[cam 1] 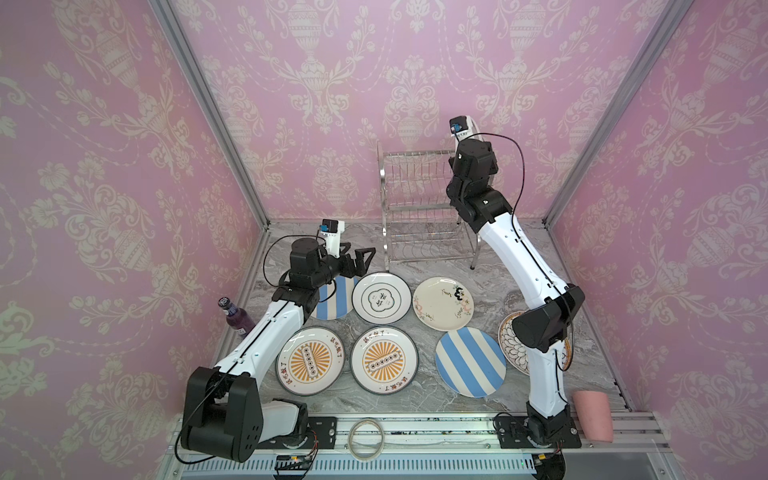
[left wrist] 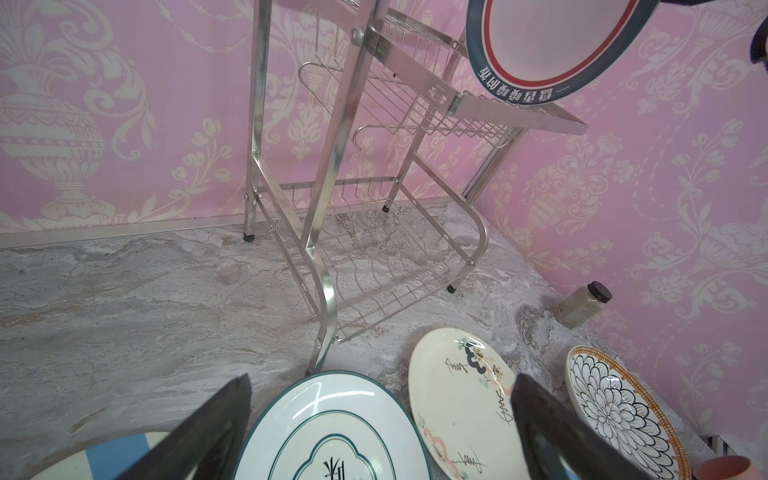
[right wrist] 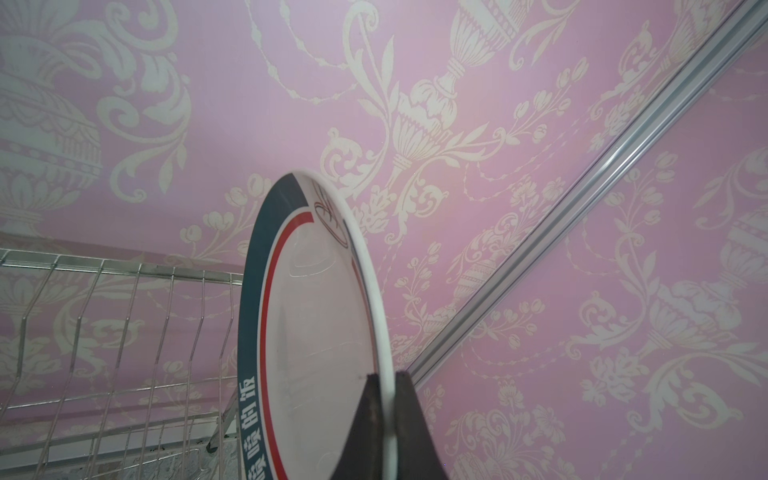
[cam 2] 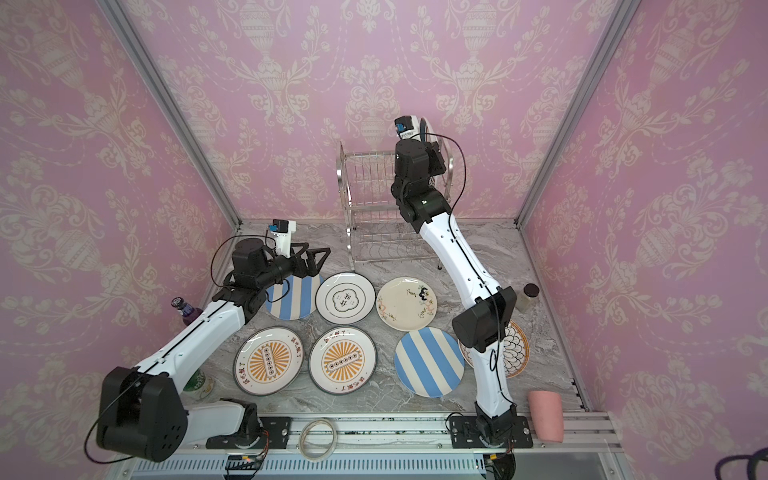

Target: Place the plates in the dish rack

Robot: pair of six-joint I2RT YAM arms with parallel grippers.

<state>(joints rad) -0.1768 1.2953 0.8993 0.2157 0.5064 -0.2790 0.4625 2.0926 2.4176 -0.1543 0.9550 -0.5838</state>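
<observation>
My right gripper is shut on the rim of a teal-rimmed plate with a red ring. It holds the plate upright above the right end of the dish rack, whose wire slots hold nothing. My left gripper hovers open, well above the table, with a white dark-outlined plate below its fingers. Flat on the table lie a blue-striped plate partly under the left arm, a cream doodled plate, two orange sunburst plates, another blue-striped plate and a black petal plate half hidden by the right arm.
A purple bottle stands at the table's left edge and a green bottle under the left arm. A small jar sits by the right wall. A pink cup and a tape roll lie at the front rail.
</observation>
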